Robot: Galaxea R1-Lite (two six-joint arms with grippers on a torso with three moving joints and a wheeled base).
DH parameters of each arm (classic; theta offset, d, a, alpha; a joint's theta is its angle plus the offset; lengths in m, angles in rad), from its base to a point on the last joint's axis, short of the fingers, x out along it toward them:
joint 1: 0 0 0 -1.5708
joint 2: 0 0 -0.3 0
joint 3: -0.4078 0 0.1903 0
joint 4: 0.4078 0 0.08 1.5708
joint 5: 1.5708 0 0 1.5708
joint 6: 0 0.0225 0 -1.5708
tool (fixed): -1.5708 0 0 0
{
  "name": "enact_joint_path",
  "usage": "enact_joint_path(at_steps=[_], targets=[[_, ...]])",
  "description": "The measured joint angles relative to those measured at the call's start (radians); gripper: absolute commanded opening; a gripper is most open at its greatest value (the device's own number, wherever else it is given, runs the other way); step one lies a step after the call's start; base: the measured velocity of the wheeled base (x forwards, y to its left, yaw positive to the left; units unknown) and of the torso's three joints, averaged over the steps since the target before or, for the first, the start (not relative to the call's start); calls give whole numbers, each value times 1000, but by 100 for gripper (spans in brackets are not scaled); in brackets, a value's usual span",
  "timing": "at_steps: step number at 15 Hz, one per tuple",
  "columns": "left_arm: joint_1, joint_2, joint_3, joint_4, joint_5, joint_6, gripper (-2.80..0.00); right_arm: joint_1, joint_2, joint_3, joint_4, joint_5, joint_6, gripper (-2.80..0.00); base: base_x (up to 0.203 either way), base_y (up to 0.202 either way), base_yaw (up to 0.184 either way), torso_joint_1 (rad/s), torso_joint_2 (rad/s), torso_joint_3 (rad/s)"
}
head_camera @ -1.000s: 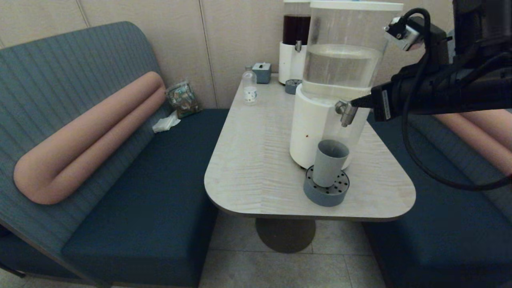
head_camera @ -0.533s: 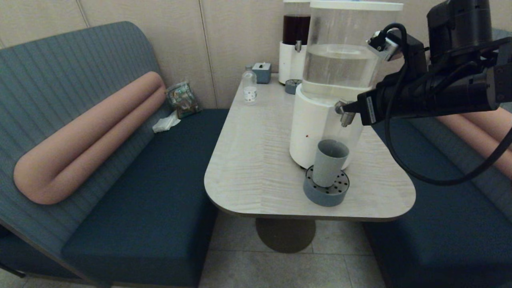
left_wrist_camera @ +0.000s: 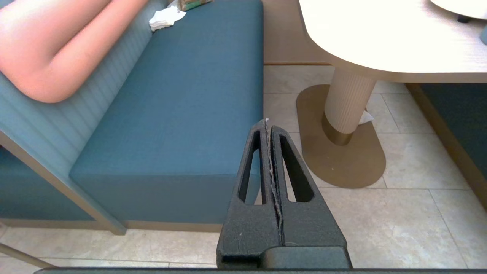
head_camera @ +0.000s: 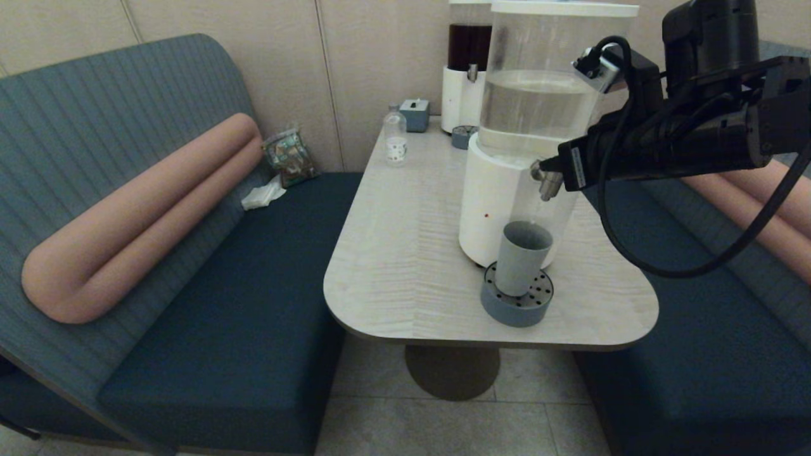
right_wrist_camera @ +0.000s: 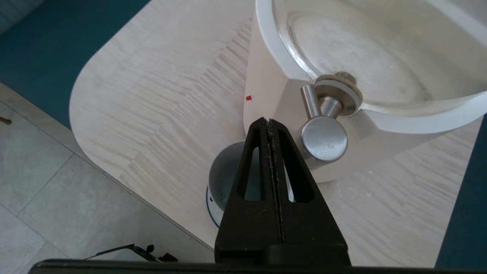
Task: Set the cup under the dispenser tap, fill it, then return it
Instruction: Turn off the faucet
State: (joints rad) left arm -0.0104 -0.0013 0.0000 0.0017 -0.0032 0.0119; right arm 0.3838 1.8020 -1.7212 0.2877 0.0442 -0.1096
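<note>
The grey-blue cup (head_camera: pixel 522 256) stands upright on the round perforated tray (head_camera: pixel 516 301), directly below the brushed-metal dispenser tap (head_camera: pixel 547 180) of the big clear-tank dispenser (head_camera: pixel 507 202). My right gripper (head_camera: pixel 545 166) is shut and empty, its tip level with the tap and close beside it. In the right wrist view the shut gripper (right_wrist_camera: pixel 268 121) points just beside the tap's round cap (right_wrist_camera: pixel 324 138), with the cup (right_wrist_camera: pixel 224 175) partly hidden under the fingers. My left gripper (left_wrist_camera: pixel 266 123) hangs shut over the floor beside the bench.
A slimmer dark-tank dispenser (head_camera: pixel 467 69), a small clear bottle (head_camera: pixel 395 139) and a small grey box (head_camera: pixel 415 114) stand at the table's far end. Blue benches (head_camera: pixel 241 304) flank the table (head_camera: pixel 405 253); its pedestal (left_wrist_camera: pixel 348 102) rises from the tiled floor.
My right arm has swung left toward the dispenser, bringing the shut gripper's tip right up to the tap. The cup has stayed on the tray.
</note>
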Motion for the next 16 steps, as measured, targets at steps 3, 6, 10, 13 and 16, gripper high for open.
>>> enact_joint_path(at_steps=[3,6,10,13,16], targets=[[0,0,0,0,0,0,-280,0,13,-11,1,0,0,-280,0,0,0,0,0,0],[0,0,0,0,0,1,-280,-1,27,-25,-2,-25,0,-280,0,0,0,0,0,0],[-1,0,0,0,0,0,-280,-2,50,-38,-6,-33,1,-280,0,0,0,0,0,0],[-1,0,0,0,0,0,-280,-2,66,-60,-7,-35,3,-280,0,0,0,0,0,0],[0,0,0,0,0,0,-280,-2,83,-81,-7,-50,3,-280,0,0,0,0,0,0]])
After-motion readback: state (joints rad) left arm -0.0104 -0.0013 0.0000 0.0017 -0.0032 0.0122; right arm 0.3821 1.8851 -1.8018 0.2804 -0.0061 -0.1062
